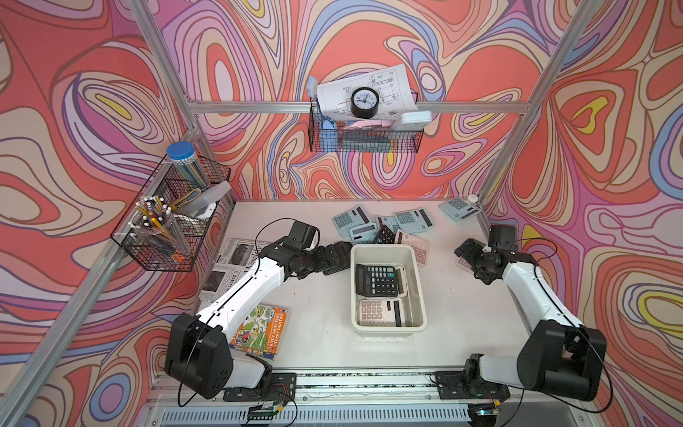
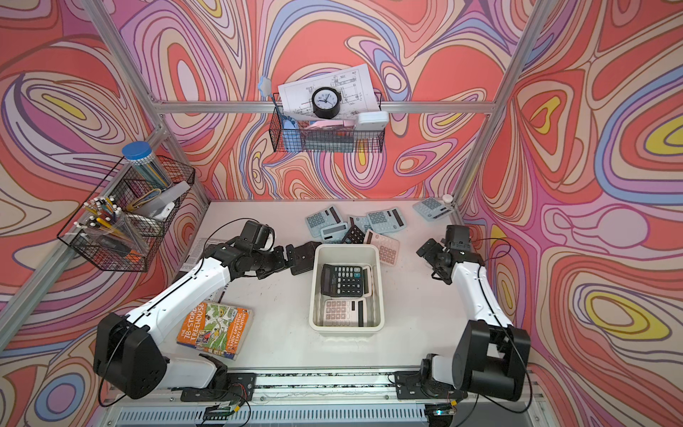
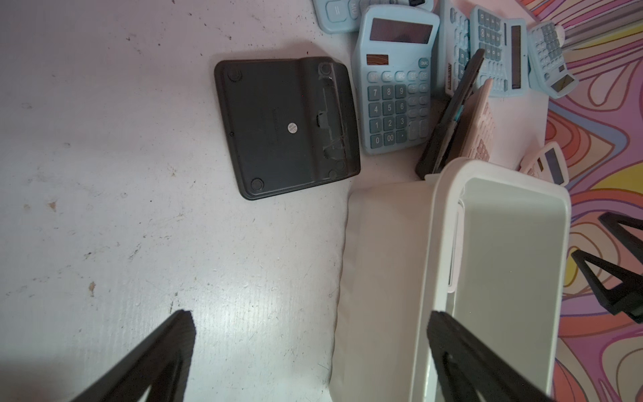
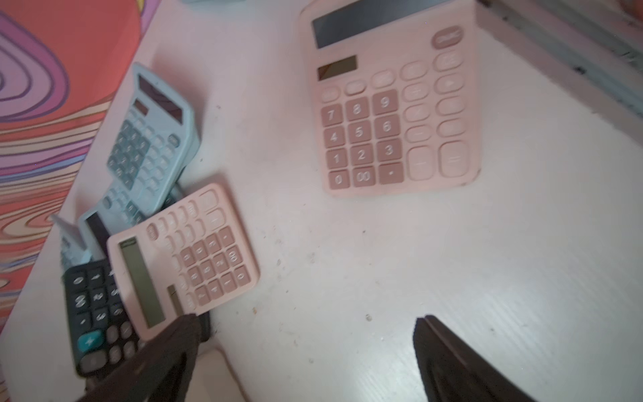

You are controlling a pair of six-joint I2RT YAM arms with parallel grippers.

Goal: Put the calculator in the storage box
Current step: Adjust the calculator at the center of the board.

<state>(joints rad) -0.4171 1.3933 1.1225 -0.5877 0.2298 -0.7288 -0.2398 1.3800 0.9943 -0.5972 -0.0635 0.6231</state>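
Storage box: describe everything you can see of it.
The cream rectangular plastic storage box stands upright mid-table, long side running away from the robot. Rounded corners, rolled rim, smooth glossy walls. Inside lie a black calculator overlapping a pale one, and a pale pink calculator at the near end. Outside, a tilted dark calculator leans against its far end.

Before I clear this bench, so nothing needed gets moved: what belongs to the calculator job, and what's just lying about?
Job: storage box, boxed calculators, loose calculators, face-down black calculator, left gripper, right gripper, both open.
Lying about: book, newspaper, wire baskets, clock.
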